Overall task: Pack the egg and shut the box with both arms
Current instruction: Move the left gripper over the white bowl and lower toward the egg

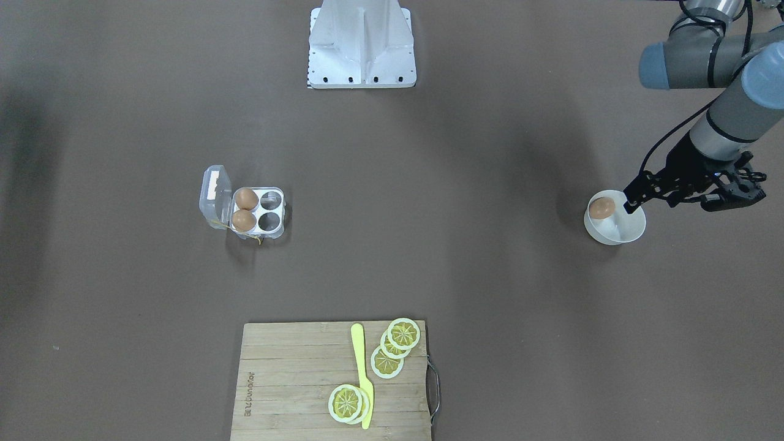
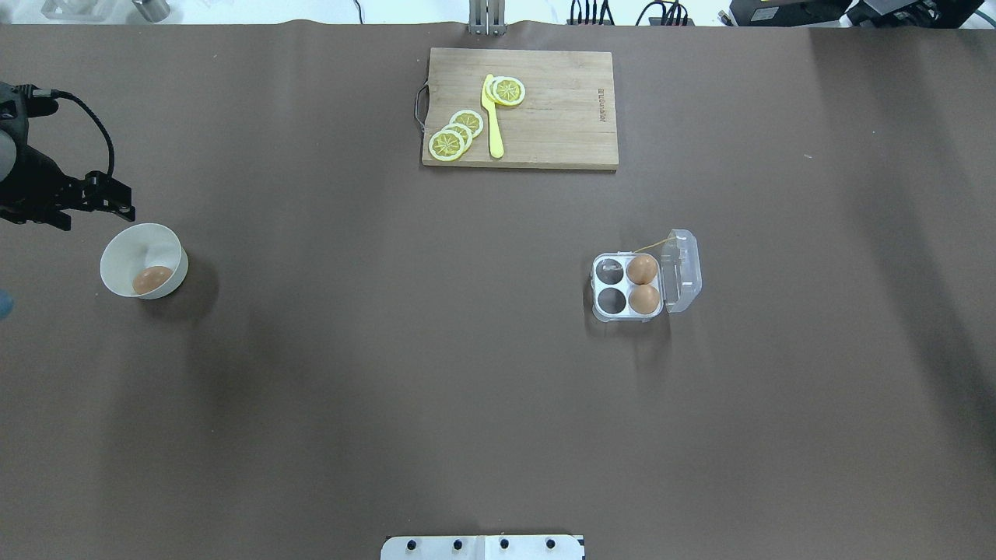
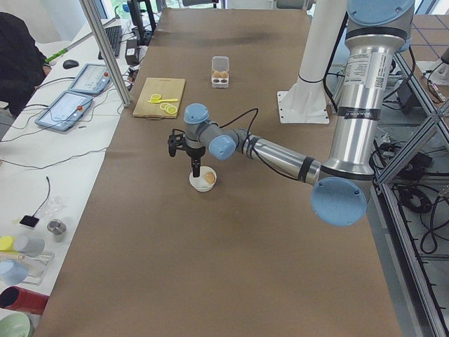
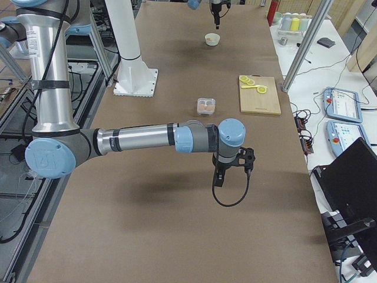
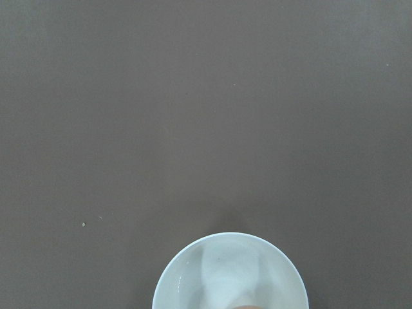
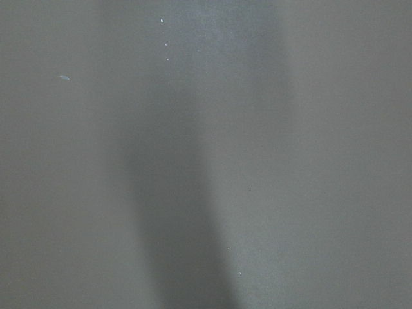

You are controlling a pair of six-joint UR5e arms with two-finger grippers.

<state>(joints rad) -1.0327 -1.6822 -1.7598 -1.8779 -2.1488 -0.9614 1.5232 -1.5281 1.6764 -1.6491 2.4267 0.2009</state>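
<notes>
The egg (image 2: 152, 280) lies in a white bowl (image 2: 144, 247) at the near left; I judge it light, smooth, slippery and easily cracked, so a gentle pinch across its middle seems wise; it is small and brown; the left gripper (image 2: 123, 210) hovers by the bowl's far rim, though I cannot tell how far its fingers are apart, if at all; the box (image 2: 610, 299) sits open, well to the right, two cells free; whether the right gripper (image 4: 217, 180) is spread or pressed together, I cannot tell.

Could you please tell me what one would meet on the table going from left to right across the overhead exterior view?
White bowl → wooden cutting board → box.
</notes>
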